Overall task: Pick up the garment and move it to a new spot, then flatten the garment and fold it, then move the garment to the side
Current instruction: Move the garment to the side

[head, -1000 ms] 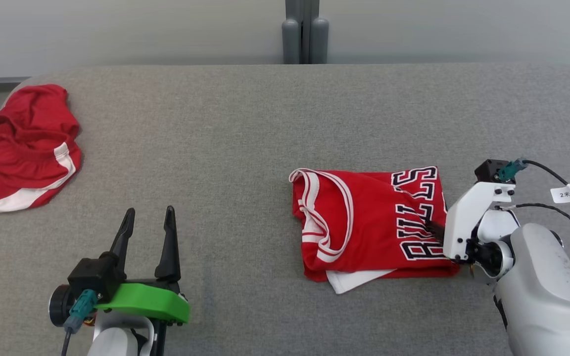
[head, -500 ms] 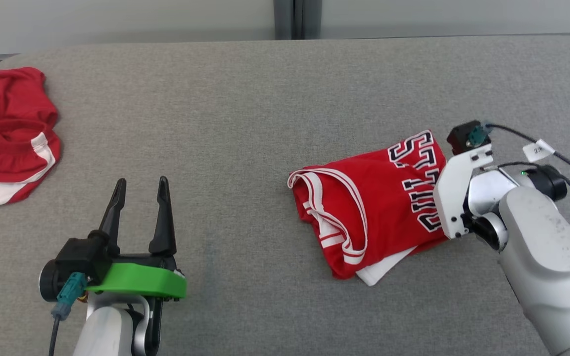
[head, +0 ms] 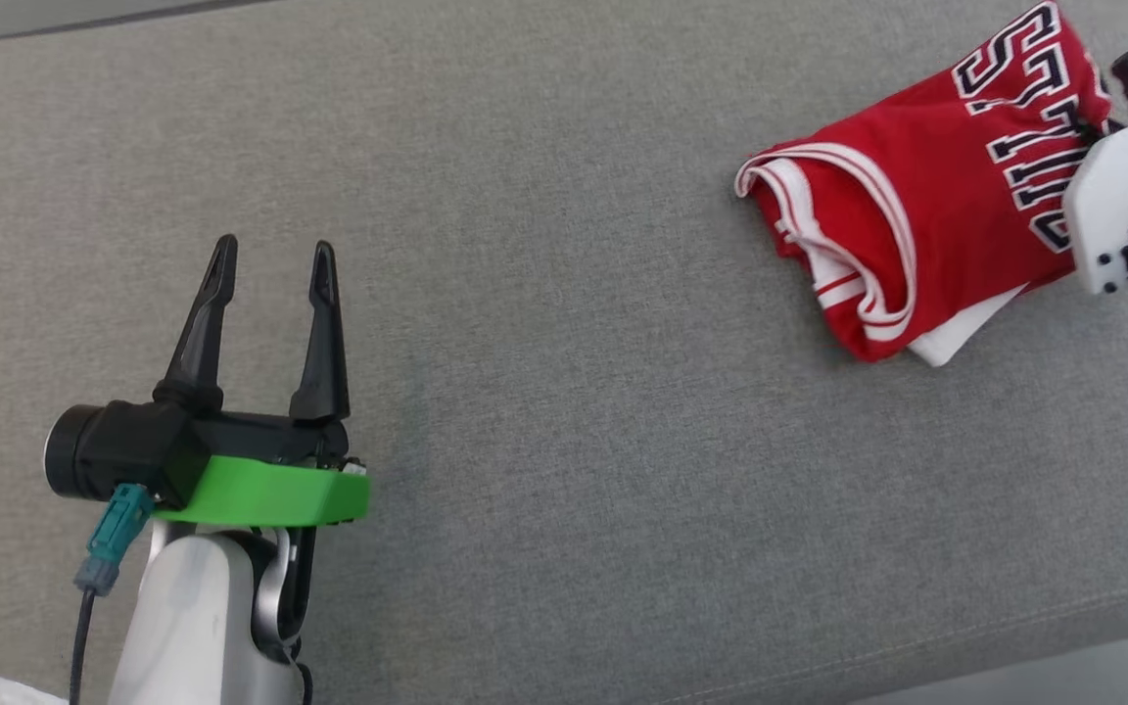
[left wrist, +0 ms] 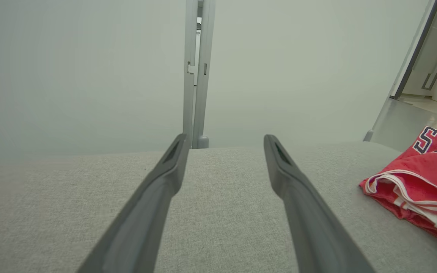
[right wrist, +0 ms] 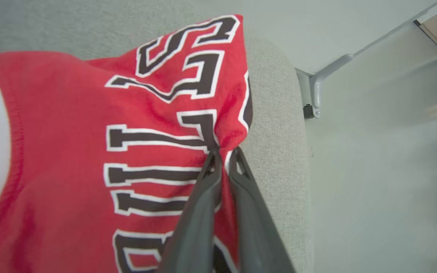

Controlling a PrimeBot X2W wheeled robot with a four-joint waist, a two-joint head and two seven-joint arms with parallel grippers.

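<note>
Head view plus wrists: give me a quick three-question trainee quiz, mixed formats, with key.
1. True or false: the right gripper is shut on the red jersey.
2. The left gripper is: A) open above the grey table; B) shut on cloth; C) shut and empty.
3. Short answer: toward which of the robot's sides does the red jersey lie?
Key: 1 true; 2 A; 3 right.
</note>
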